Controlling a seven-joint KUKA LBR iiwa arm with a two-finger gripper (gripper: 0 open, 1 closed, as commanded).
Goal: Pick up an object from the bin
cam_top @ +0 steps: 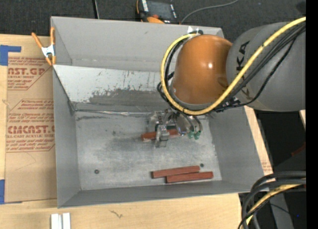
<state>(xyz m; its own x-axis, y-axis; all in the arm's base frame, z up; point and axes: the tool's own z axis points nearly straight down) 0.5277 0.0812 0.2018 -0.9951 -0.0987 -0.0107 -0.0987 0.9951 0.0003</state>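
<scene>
Nearest me, two red-brown bars (pixel 182 175) lie touching, side by side, along the near wall of the bin (pixel 99 163), right of centre and well apart from the tool. Farther in, at mid-floor, the tool (pixel 161 134) sits low over a third red-brown bar (pixel 147 136), placed, I judge, to straddle it. I cannot tell whether it is spread or pinching.

The bin (pixel 99 163) was grey metal, dull and rough with scratches and worn spots. The orange cover (pixel 201 69) on the arm (pixel 271 69) was smooth and shiny like plastic. The gripper (pixel 161 137) looked like bare metal. The two red-brown bars (pixel 183 174) looked matt.
</scene>
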